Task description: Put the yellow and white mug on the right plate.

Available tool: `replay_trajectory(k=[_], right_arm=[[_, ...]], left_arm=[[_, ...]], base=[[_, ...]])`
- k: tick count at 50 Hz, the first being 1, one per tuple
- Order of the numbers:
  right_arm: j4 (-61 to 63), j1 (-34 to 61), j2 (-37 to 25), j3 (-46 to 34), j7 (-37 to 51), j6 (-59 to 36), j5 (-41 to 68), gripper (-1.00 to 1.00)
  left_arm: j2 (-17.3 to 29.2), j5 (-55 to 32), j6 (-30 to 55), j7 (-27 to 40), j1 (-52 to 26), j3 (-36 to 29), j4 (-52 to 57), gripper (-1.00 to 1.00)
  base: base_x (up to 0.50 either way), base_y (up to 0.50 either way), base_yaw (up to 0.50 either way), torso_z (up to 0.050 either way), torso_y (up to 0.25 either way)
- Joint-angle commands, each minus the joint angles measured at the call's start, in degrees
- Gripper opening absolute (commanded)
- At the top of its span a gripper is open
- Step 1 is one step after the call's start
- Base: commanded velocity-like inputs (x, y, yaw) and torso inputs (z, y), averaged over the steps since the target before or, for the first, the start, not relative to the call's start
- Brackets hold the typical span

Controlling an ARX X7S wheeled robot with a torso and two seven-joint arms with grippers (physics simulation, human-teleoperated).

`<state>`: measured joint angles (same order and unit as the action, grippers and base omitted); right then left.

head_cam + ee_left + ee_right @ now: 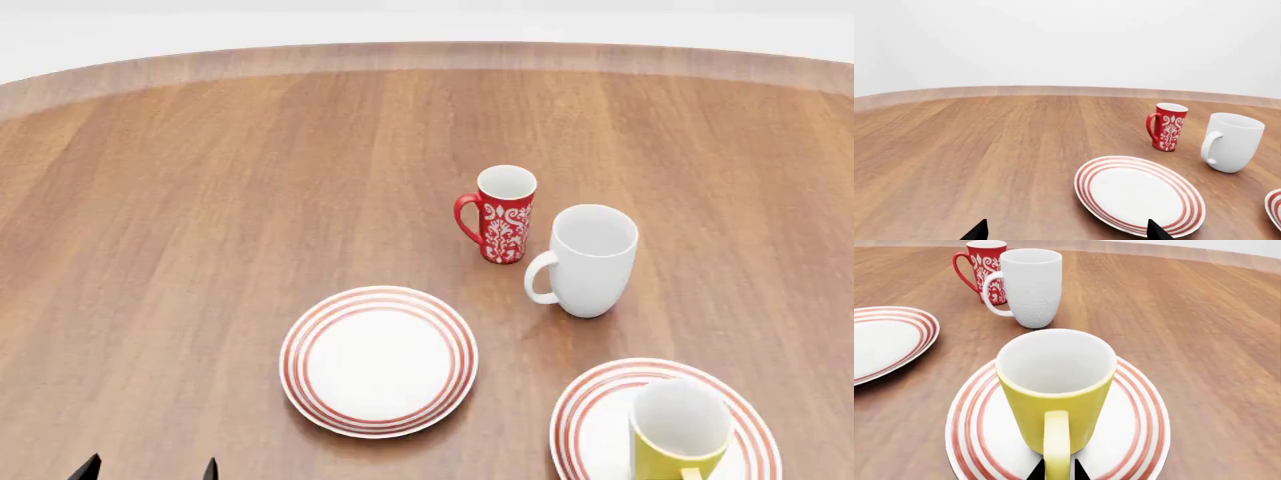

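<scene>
The yellow and white mug (1054,390) stands upright on the right plate (1137,432), a white plate with red rings, at the near right of the table in the head view (mug (681,430), plate (587,415)). My right gripper (1057,472) is shut on the mug's yellow loop handle, one black fingertip pressed to each side. It is out of the head view. My left gripper (1066,232) is open and holds nothing, low at the near left (150,470), just short of the left plate (1137,192).
A tall white mug (587,260) and a slim red patterned mug (501,213) stand side by side behind the plates. The left plate (378,360) lies near the table's middle. The wooden table's curved far edge (427,52) runs along the back.
</scene>
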<state>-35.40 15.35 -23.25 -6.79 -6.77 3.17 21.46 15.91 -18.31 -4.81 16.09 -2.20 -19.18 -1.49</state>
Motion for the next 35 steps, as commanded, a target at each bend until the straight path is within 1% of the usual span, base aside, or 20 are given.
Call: replay_trajectory(k=[1, 11, 12, 35], right_arm=[[0.2, 0.3, -0.1, 0.0, 0.1, -0.1, -0.4, -1.00], [0.3, 0.1, -0.1, 0.0, 0.0, 0.0, -0.2, -1.00], [0.2, 0.1, 0.0, 0.0, 0.1, -0.1, -0.2, 1.00], [2.5, -0.7, -0.3, -0.1, 0.2, -0.9, 0.3, 1.00]], left_arm=[[0.1, -0.2, 0.0, 0.0, -0.2, -0.3, 0.0, 1.00], [0.2, -0.3, -0.2, 0.1, -0.2, -0.4, -0.1, 1.00], [0.2, -0.3, -0.2, 0.1, -0.2, -0.4, -0.1, 1.00], [0.4, -0.7, -0.8, 0.5, 0.0, -0.6, -0.6, 1.00]], base=[[0.00, 0.00, 0.00, 0.000, 0.000], [0.00, 0.00, 0.00, 0.000, 0.000], [0.00, 0.00, 0.00, 0.000, 0.000], [0.00, 0.00, 0.00, 0.000, 0.000]])
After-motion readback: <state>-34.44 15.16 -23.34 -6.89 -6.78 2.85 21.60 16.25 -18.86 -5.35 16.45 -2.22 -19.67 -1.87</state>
